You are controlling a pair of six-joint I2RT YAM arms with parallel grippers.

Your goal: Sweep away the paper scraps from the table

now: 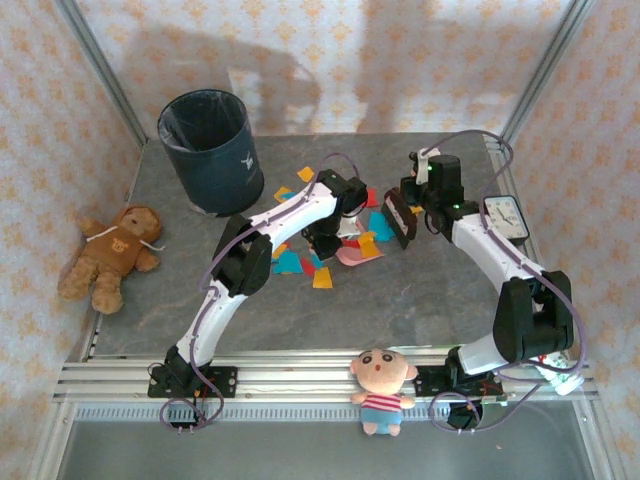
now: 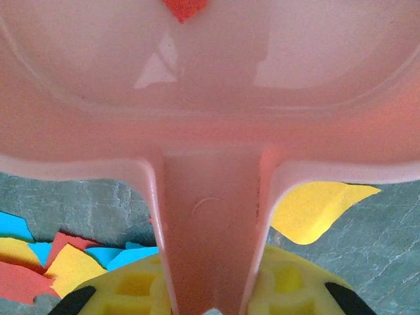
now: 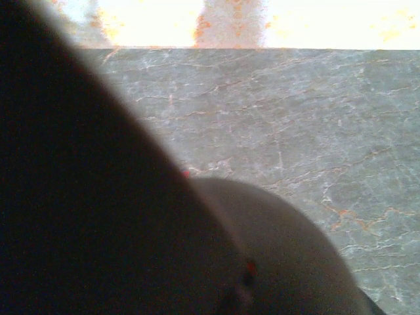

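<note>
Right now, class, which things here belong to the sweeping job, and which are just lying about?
Job: coloured paper scraps; pink plastic dustpan; dark brush; dark blue round bin.
Lying about: brown plush teddy bear; striped-shirt doll; white clock.

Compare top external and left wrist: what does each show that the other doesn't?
Top external, not left wrist: bin, teddy, doll, clock, both arms, the brush in the right end effector. Left wrist, not top external: the dustpan handle clamped between yellow fingers, a red scrap at the pan's far end. Both: pink dustpan, coloured scraps, grey table.
</note>
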